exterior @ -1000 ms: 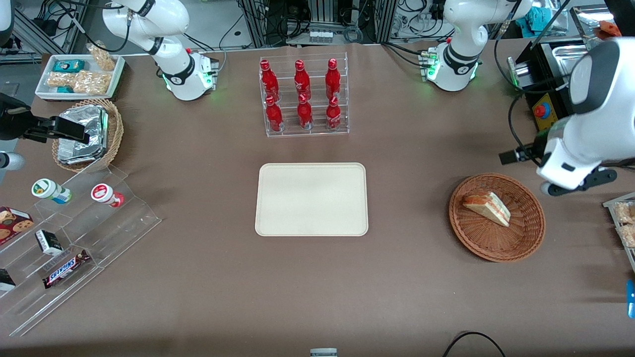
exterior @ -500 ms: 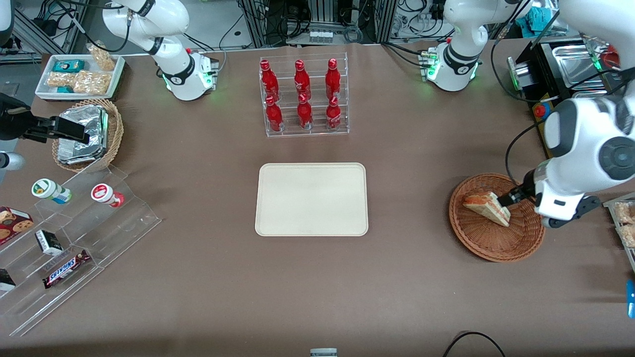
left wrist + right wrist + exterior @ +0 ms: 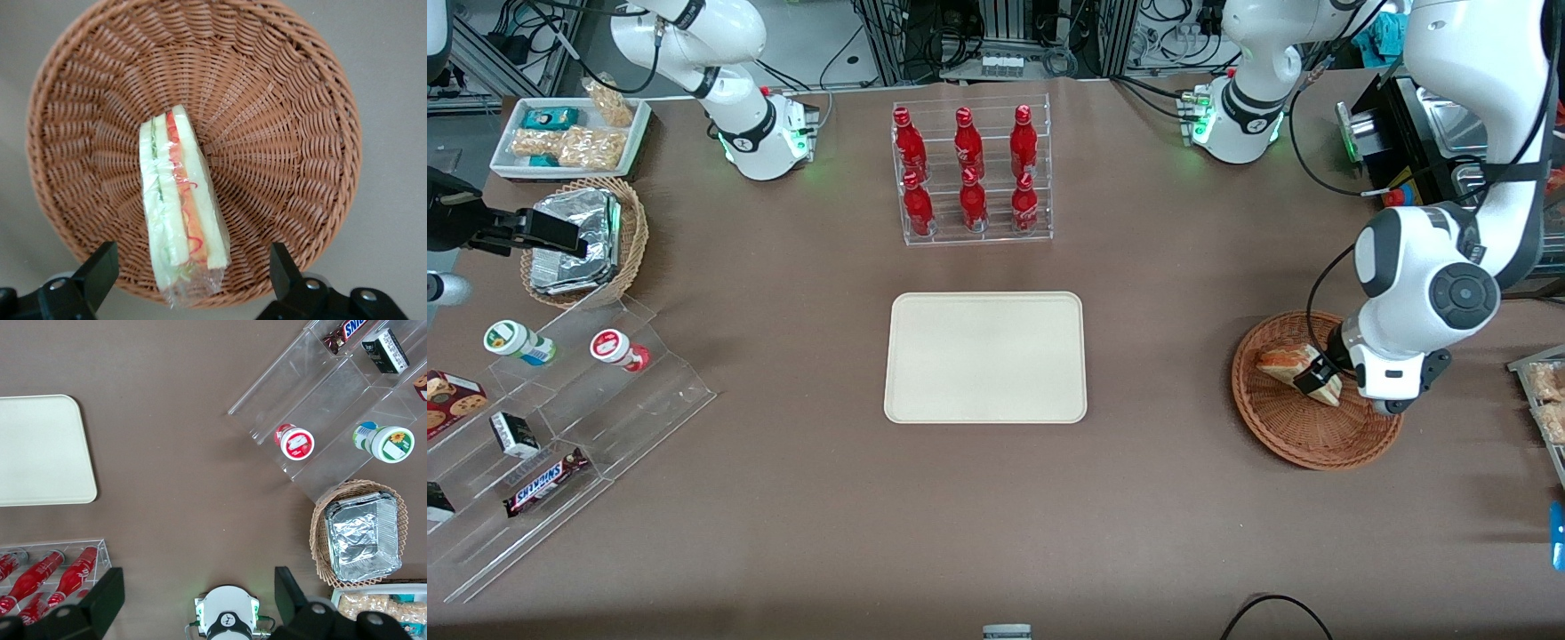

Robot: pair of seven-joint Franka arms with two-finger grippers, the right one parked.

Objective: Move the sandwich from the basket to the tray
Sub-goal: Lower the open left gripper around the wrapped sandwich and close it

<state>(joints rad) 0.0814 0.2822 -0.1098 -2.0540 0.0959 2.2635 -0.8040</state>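
**Wicker basket under a spread end effector, sandwich lying inside**

Brown table (image 3: 783,498) covered with goods. Toward the parked arm's end: a white tray of snack bags (image 3: 569,138), a tan wicker basket with foil packets (image 3: 583,240) nearer to the front camera than that tray, then a clear stepped display (image 3: 560,418) carrying two small lidded cups (image 3: 516,342), a boxed item and a chocolate bar (image 3: 545,480).

At mid table, a clear rack of red bottles (image 3: 971,171). Nearer to the front camera than this rack, well apart from it, the cream-beige tray (image 3: 985,356), flat on the table with nothing on it.

Toward the working arm's end, the round reddish-brown basket (image 3: 1316,436) standing on the table, well apart from the tray. Inside it the sandwich (image 3: 179,210), a wedge in clear wrap with pale bread, a red and pink layer and some green, lying on the woven bottom with one end close to the rim.

Directly above the basket, the end effector (image 3: 1319,377), low over the sandwich. Fingers (image 3: 100,270) spread wide, one on each side of the wedge, not touching it in the left wrist view. Nothing held between them.
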